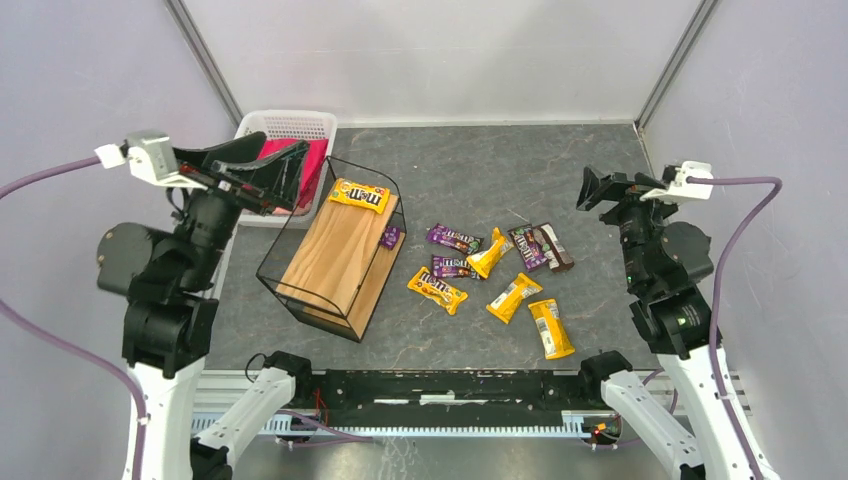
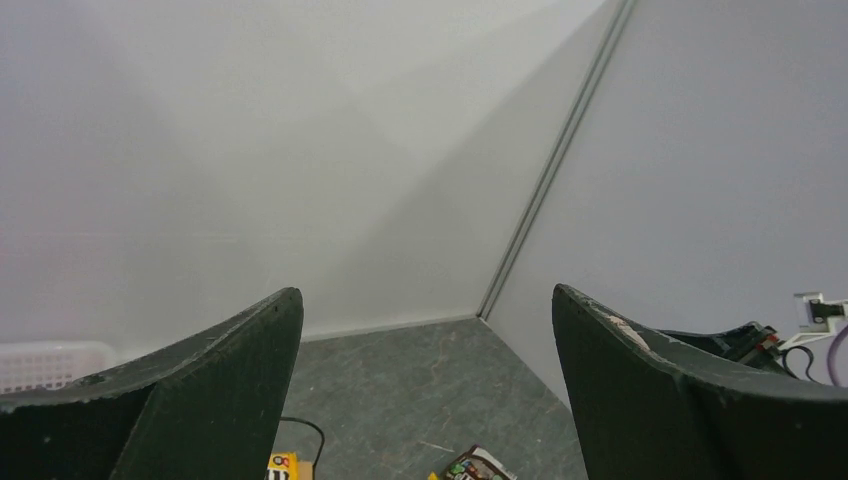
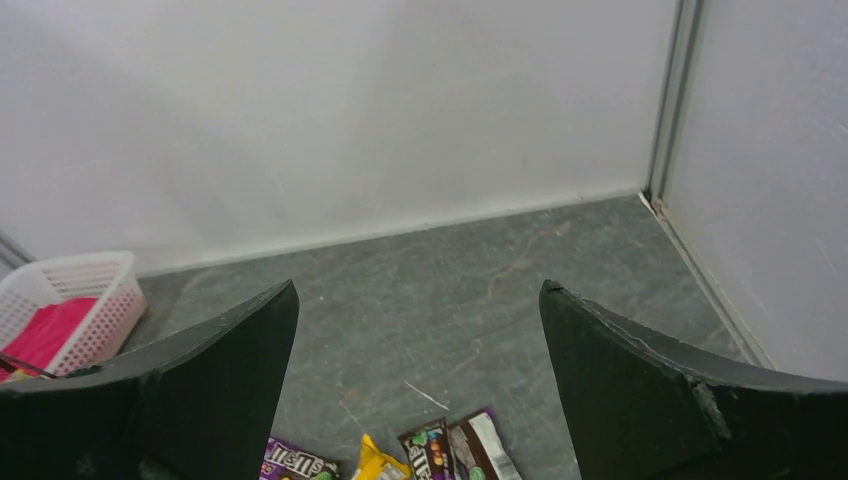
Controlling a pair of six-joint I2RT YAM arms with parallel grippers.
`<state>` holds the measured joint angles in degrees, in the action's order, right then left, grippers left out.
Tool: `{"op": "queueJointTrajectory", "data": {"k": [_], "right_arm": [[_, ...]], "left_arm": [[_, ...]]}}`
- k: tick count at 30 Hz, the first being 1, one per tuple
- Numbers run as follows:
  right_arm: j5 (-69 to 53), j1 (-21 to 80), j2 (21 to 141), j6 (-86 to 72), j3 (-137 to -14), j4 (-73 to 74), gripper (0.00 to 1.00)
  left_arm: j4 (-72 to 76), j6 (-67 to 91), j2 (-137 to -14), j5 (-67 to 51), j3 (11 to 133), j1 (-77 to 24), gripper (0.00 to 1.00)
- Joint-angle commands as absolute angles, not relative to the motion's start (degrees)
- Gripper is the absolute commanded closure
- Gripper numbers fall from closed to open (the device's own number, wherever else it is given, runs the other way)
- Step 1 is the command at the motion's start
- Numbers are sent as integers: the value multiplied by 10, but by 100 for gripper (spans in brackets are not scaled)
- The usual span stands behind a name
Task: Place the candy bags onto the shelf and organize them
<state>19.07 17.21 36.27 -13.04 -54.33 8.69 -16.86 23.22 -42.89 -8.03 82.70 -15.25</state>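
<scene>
**Candy bags, on or at the shelf**
- A yellow packet [image 1: 359,195] lies flat on the far end of the shelf's top wooden plank.
- A small purple packet [image 1: 390,237] sits at the shelf's right edge. I cannot tell whether it rests on a tier or on the table.

**Candy bags, loose on the table [image 1: 480,165], right of the shelf and between my two arms**
- A purple packet [image 1: 453,238] lies with a second purple packet [image 1: 451,267] just in front of it.
- A near-left yellow packet [image 1: 437,290] lies just in front of those two.
- A middle yellow packet [image 1: 487,255] lies just right of the purple pair.
- A dark packet [image 1: 526,247] and a brown-and-white packet [image 1: 554,246] lie side by side, touching.
- A slanted yellow packet [image 1: 514,297] and a near-right yellow packet [image 1: 551,328] lie closest to my bases.

**Shelf [image 1: 338,250]**
- It has a black wire frame and light wooden planks, and stands askew on the table, left of centre.

**Left jaws**
- They are spread wide with nothing between them.
- They hang in the air over the near rim of the white basket [image 1: 290,127], just left of the shelf's far corner.

**Right jaws**
- They are spread as wide as they go and are empty.
- They are raised at the table's right side, well apart from every packet.

**Surroundings**
- The basket stands at the far left of the table, with a pink cloth [image 1: 312,160] inside it.
</scene>
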Motion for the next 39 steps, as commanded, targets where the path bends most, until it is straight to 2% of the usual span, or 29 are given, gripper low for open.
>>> {"op": "queueJointTrajectory", "data": {"k": [1,6,13,20,29,39], "right_arm": [[223,171,377,-125,-521,117,2],[161,171,371,-66,-456,109,2],[129,171,325,-129,-345,82,2],[89,190,468,-110,-388,196,2],[208,381,597,-152,-390,157,3],[471,560,824,-195,-532,215,7]], "left_arm": [[-148,198,-443,-61,801,-155,0],[-134,188,-457,-54,773,-155,0],[-94,188,-451,-69,684,-155,0],[-30,225,-427,-135,602,-155,0],[-50,151,-403,-132,577,-165,0],[-57,121,-374,-88,556,-171,0]]}}
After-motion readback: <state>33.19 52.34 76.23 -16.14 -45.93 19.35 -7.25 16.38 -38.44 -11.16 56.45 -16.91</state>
